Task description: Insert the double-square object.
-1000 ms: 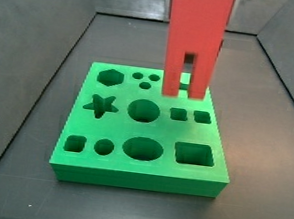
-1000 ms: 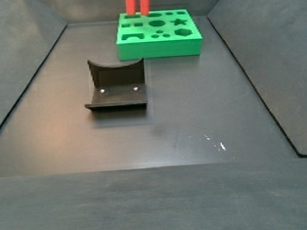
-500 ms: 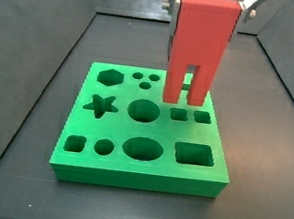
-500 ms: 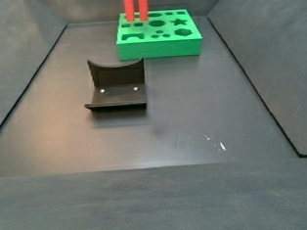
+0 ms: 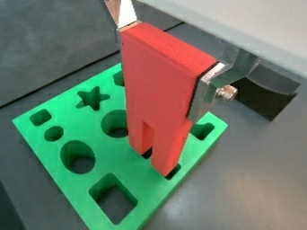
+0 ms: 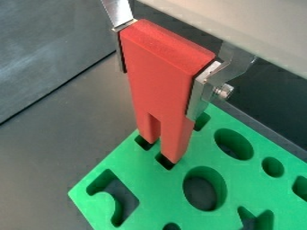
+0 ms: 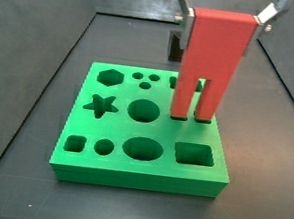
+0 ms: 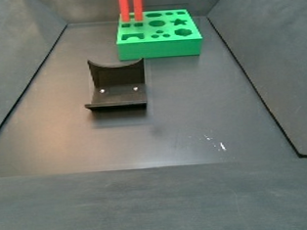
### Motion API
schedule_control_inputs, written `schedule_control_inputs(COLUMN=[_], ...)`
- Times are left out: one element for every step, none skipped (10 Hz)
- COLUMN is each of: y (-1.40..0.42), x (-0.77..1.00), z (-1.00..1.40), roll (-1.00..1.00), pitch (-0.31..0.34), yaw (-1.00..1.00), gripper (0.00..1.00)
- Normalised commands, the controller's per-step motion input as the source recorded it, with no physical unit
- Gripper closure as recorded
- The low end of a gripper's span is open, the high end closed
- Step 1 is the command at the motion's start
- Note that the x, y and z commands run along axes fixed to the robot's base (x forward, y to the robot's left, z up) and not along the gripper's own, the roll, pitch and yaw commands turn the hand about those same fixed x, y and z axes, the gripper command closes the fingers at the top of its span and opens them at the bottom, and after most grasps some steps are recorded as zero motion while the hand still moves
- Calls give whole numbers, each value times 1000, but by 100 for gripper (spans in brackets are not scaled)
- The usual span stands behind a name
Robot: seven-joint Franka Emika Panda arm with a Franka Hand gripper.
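Near the top right of a side view, the pincer (image 7: 227,9) grips the double-square object (image 7: 208,64), whose prongs seemingly hover just above the green board (image 7: 116,165), leaving full seating.

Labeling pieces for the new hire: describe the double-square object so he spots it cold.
Find the green board with shaped holes at the far end of the dark floor. Upright just above it, clamped at its top by the gripper, is the double-square object: the only red piece, tall, splitting into two square prongs, unlike the low dark fixture.

Red double-square object (image 8: 130,6) seemingly upright just above green board (image 8: 160,36)
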Motion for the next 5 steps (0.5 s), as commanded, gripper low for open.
schedule_control_inputs(y=[126,49,89,20,0], x=[186,183,134,220,89], z=[-69,0,-60,-271,-291], roll=[0,-14,-59,-1,0], pitch=[123,86,0,20,54], yaw=[0,0,49,91,49], gripper=[100,100,100,100,100])
